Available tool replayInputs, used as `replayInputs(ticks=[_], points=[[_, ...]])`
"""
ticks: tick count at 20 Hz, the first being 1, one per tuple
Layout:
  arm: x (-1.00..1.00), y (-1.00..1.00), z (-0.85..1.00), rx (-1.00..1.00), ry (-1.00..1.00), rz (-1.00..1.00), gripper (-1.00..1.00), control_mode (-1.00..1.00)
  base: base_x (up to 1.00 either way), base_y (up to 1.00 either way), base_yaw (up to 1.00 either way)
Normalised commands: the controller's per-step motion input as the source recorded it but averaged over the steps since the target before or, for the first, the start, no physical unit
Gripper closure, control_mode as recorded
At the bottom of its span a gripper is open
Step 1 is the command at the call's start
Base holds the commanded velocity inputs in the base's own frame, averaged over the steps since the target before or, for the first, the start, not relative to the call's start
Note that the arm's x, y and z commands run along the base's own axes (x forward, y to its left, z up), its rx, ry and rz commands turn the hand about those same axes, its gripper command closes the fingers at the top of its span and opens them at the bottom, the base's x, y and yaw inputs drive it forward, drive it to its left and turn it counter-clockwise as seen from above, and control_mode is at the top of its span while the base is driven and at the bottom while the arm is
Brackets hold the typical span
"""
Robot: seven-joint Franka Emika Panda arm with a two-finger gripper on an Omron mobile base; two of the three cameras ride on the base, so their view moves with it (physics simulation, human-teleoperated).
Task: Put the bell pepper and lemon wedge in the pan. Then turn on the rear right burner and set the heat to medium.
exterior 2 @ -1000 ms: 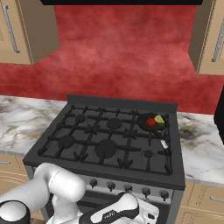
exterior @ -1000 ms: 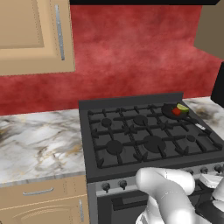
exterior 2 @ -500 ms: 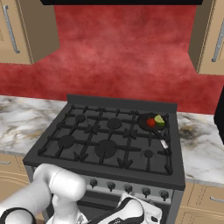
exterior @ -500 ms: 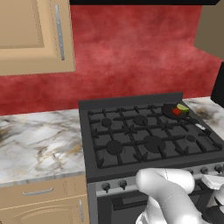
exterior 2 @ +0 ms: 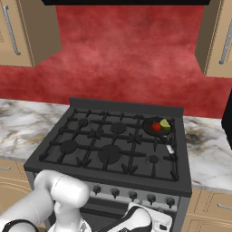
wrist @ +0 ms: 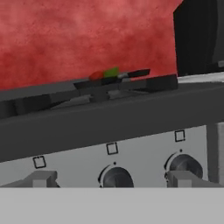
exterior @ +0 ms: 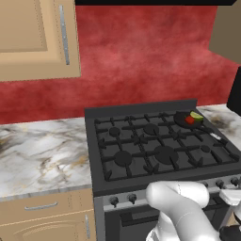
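The black pan (exterior 2: 150,125) sits on the stove's rear right burner, its grey handle (exterior 2: 169,146) pointing toward the front. Inside it lie the red bell pepper (exterior 2: 156,127) and the yellow-green lemon wedge (exterior 2: 165,124), also seen as pepper (exterior: 189,120) and wedge (exterior: 196,115). My gripper (wrist: 113,181) is low in front of the stove's control panel, open, its fingertips (wrist: 43,178) wide apart. The second knob from the right (wrist: 116,177) lies between them, apart from both. Over the stove's edge the pepper (wrist: 95,76) and wedge (wrist: 111,72) peek out.
The rightmost knob (wrist: 186,166) is beside the right fingertip. A row of knobs (exterior 2: 132,195) runs along the stove front. Marble counters (exterior: 42,150) flank the stove, with a dark appliance (exterior: 234,94) at the right. My white arm (exterior 2: 59,199) curls below the stove front.
My hand has edged a little to the right along the stove front. The pan, pepper and lemon wedge have not moved.
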Motion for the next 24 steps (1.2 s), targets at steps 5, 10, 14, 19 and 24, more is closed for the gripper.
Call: replayInputs(ticks=[5, 10, 14, 19, 24], points=[[0.00, 0.13, 0.00, -0.17, 0.02, 0.00, -1.00, -1.00, 0.00, 0.00, 0.00], [0.00, 0.14, 0.00, -0.06, 0.00, 0.00, -1.00, -1.00, 0.00, 0.00, 0.00], [0.09, 0.03, 0.00, 0.00, 0.00, 0.00, -1.00, -1.00, 0.00, 0.00, 0.00], [0.03, -0.05, 0.00, 0.00, 0.00, 0.00, -1.00, -1.00, 0.00, 0.00, 0.00], [0.01, -0.10, -0.02, 0.00, 0.00, 0.00, -1.00, -1.00, 0.00, 0.00, 0.00]])
